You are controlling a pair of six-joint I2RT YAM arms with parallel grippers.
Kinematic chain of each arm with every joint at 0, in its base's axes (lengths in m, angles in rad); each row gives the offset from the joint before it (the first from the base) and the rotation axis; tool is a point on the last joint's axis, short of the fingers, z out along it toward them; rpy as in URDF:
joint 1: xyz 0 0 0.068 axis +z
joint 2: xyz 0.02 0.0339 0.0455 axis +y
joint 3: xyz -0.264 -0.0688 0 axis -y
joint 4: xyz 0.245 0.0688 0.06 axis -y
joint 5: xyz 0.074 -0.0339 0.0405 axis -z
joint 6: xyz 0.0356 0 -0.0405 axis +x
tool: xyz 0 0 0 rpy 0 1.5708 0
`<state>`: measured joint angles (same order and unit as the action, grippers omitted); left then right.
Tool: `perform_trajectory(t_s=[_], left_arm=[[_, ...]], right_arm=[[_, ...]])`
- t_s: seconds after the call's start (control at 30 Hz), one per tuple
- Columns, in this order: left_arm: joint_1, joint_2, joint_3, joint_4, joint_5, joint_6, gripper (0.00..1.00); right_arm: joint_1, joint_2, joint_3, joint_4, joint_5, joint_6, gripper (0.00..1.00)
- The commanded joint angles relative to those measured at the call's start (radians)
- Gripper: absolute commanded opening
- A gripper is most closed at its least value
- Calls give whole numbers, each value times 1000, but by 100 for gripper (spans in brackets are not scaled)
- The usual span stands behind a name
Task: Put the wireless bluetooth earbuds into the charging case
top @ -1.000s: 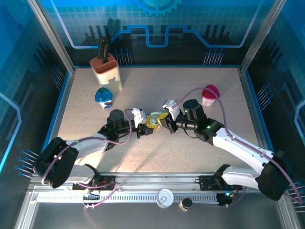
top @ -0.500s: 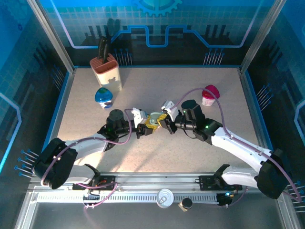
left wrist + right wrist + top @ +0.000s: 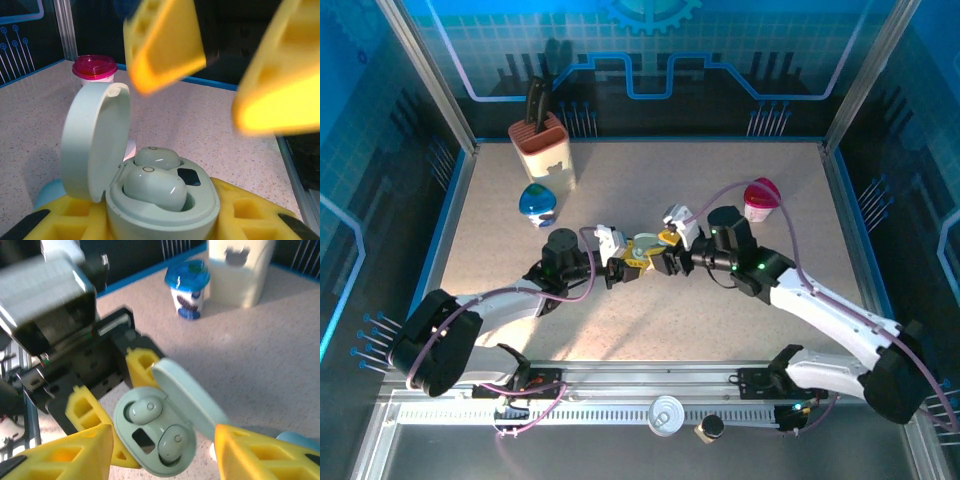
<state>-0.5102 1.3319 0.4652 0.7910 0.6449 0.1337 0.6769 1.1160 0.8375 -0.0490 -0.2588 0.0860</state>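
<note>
- Two pale mint-green, rounded, glossy earbuds (image 3: 146,410) sit side by side in the wells of a pale mint-green, pebble-shaped plastic charging case (image 3: 120,426).
- The case's round hinged lid (image 3: 192,402) stands open, tilted back from the wells.
- The left gripper (image 3: 623,270) grips the lower body of the case, with one ribbed yellow finger pressed against each side.
- The right gripper (image 3: 667,256) has its jaws spread apart. In the left wrist view its blurred yellow fingers (image 3: 165,45) hang above the case without touching it.
- From above, the case sits near the middle of the speckled beige table (image 3: 720,330), between the two grippers.
- A white cup with a red lid (image 3: 760,198) stands well apart at the far right.
- A blue-lidded cup (image 3: 537,203) stands at the far left, with a beige knife block (image 3: 542,148) just behind it.
</note>
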Motion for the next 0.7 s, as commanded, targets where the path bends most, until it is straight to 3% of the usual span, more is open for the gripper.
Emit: perform_trajectory(t_s=[0.0,0.1,0.27,0.43,0.67], left_arm=[[6,-18,14,37,27,29,32],[6,-11,9,51,38,48,32],[5,-13,-3,81,66,67,32],[4,-26,-22,101,68,72,32],[6,-36,-9,74,-7,-30,32]], right_arm=[[-28,-59,0,71,-33,78,57],[-42,-62,4,90,9,137,57],[-78,53,128,-51,63,211,41],[-77,180,244,-231,5,176,36],[-72,155,192,-212,-97,124,34]])
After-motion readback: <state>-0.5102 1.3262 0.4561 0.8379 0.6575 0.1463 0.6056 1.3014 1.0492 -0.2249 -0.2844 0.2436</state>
